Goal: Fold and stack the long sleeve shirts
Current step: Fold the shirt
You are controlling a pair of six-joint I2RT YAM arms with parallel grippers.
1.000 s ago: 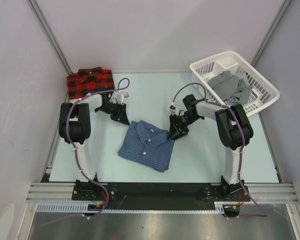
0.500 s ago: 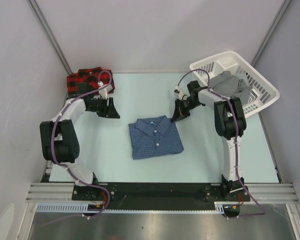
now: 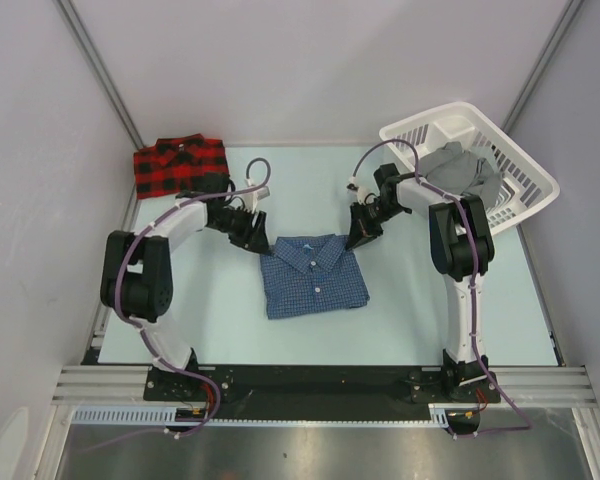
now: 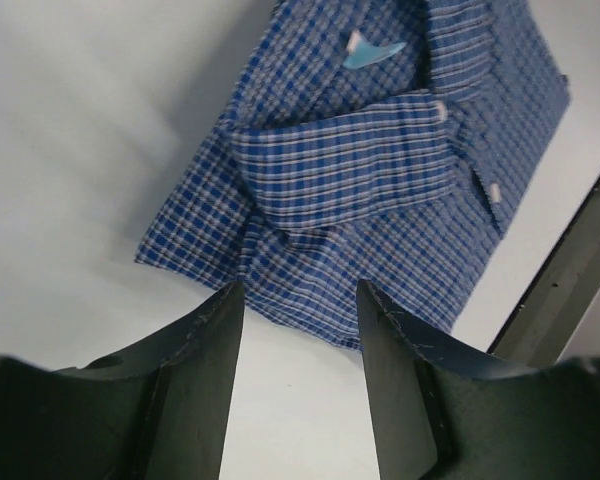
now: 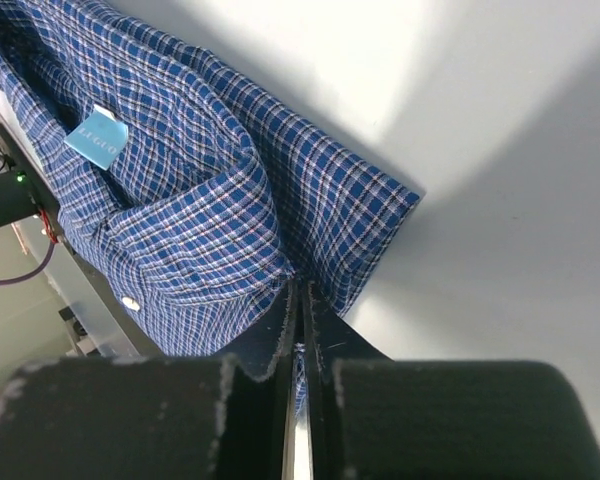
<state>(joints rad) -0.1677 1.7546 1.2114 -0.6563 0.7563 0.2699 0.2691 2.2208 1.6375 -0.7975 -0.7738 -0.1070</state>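
Left claw (image 4: 300,297) agape near blue shirt (image 3: 315,282); collar (image 3: 316,249) faces far side.

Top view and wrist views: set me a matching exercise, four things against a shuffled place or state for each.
Things:
1. blue shirt
2. red plaid shirt
3. grey clothes
4. left pincer

Places or states:
A. in the white basket
B. open, just off a shirt corner
C. folded, in the middle of the table
D. at the far left corner

Pairs: 1-C; 2-D; 3-A; 4-B
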